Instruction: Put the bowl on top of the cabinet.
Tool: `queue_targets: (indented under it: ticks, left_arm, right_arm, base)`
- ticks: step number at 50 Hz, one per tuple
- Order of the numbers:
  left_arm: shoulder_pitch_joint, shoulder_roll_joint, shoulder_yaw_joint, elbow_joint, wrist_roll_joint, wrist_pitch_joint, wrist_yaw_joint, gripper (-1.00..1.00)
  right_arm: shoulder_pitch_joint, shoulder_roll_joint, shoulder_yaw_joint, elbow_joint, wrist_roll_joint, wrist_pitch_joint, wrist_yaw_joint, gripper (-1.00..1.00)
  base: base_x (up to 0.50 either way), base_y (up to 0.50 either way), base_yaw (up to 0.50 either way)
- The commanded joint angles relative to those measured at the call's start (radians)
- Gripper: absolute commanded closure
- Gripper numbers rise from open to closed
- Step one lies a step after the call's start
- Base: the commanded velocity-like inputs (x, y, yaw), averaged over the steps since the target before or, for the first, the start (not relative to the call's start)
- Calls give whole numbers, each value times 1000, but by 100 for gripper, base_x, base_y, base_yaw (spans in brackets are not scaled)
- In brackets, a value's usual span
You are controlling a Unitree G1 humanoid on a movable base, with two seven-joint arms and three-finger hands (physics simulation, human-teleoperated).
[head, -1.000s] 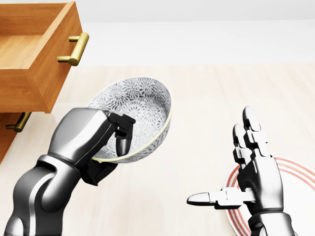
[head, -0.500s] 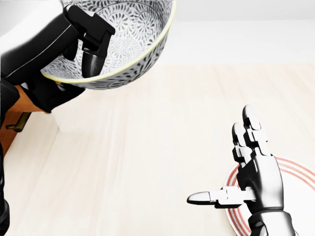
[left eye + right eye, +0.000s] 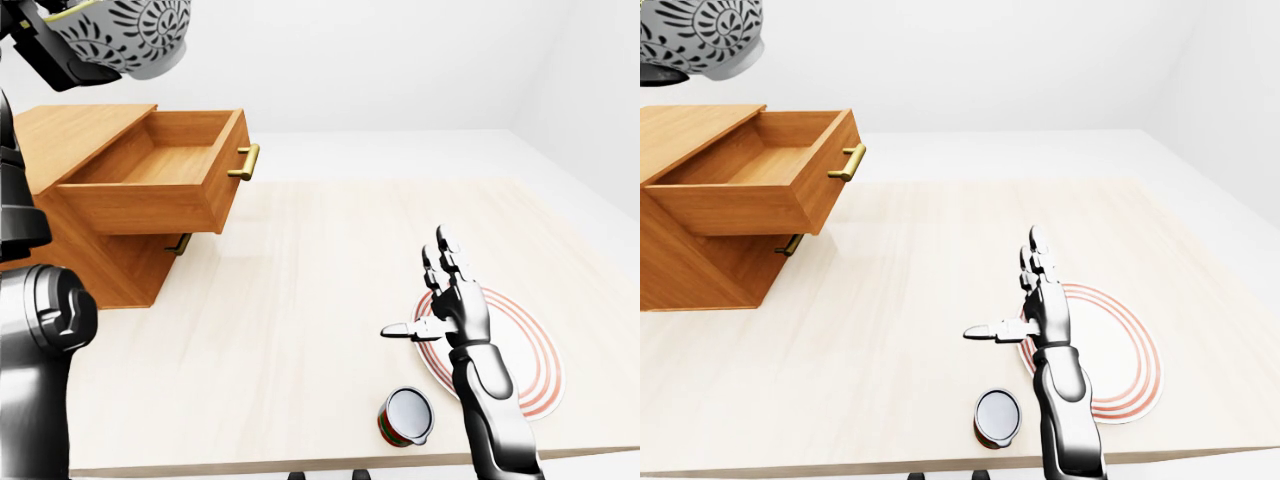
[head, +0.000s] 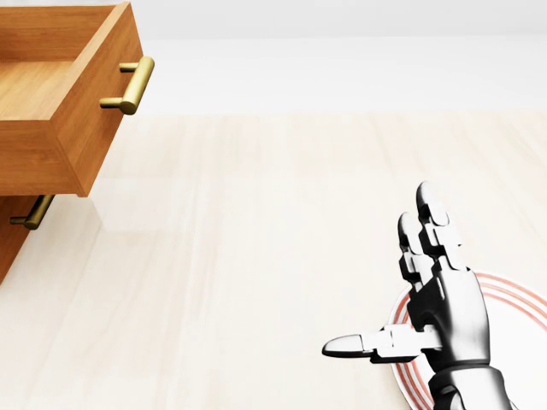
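Note:
The grey patterned bowl (image 3: 125, 35) hangs high at the top-left of the left-eye view, above the wooden cabinet (image 3: 70, 125). My left hand (image 3: 48, 35) is shut on its rim, and its dark fingers and part of its arm show at the picture's edge. The bowl is apart from the cabinet top. The bowl (image 3: 700, 35) also shows in the right-eye view, cut by the top edge; it is out of the head view. My right hand (image 4: 380, 273) hovers open over the table, fingers up and thumb out to the left, holding nothing.
The cabinet's top drawer (image 3: 160, 180) stands pulled out and open, with a brass handle (image 4: 128, 85). A white plate with red rings (image 3: 525, 350) lies under my right hand. A small red-and-green can (image 3: 405, 415) stands near the table's bottom edge.
My left hand has lifted the bowl up and to the left, out of the head view, so the drawer shows again. The right hand has barely moved.

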Motion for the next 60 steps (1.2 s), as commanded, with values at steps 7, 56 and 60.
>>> queue_targets:
  ticks: [7, 56, 60]
  left_arm:
    - [-141, 192, 0, 440, 163, -1, 204, 97]
    - [103, 254, 11, 610, 359, -1, 509, 98]
    - [114, 254, 10, 611, 358, -1, 515, 97]
  right_arm:
    - [1, 2, 8, 12, 5, 0, 5, -100]
    - [20, 9, 54, 68, -3, 0, 26, -100]
    - [16, 7, 54, 66, -2, 0, 27, -100]
  base:
    - [0, 0, 0]
    - [0, 0, 0]
    - [0, 0, 0]
